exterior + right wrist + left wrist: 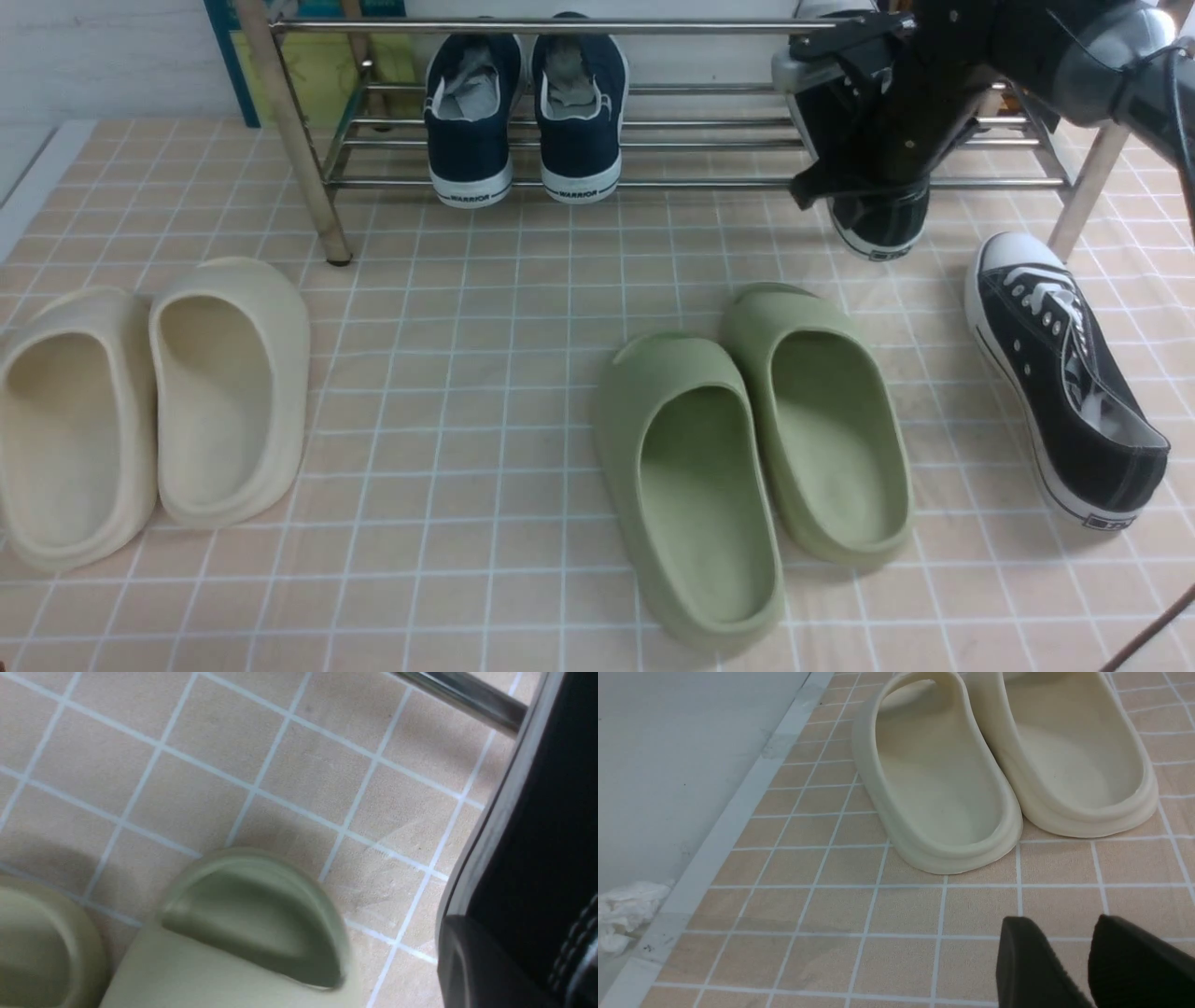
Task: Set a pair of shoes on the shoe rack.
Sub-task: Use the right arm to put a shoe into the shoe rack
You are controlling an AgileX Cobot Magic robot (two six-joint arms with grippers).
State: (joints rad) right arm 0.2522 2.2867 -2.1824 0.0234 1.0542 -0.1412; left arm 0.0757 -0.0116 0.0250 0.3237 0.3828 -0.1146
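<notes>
One black canvas sneaker (1064, 373) with a white toe cap and white laces lies on the tiled floor at the right, toe toward the shoe rack (560, 25). My right gripper (873, 140) is shut on the other black sneaker (882, 226) and holds it at the rack's right end, heel toward me, over the lower bars. In the right wrist view one finger (472, 961) presses the sneaker's side (551, 826); a rack bar (467, 695) runs behind it. My left gripper (1057, 924) is open and empty, low over the floor near the cream slippers.
Two navy "WARRIOR" sneakers (523, 112) stand on the rack's lower shelf. A pair of olive green slippers (747, 448) sits mid-floor, also in the right wrist view (252, 933). A pair of cream slippers (149, 401) sits at the left (934, 774). The tiled mat's edge (714, 840) runs at the left.
</notes>
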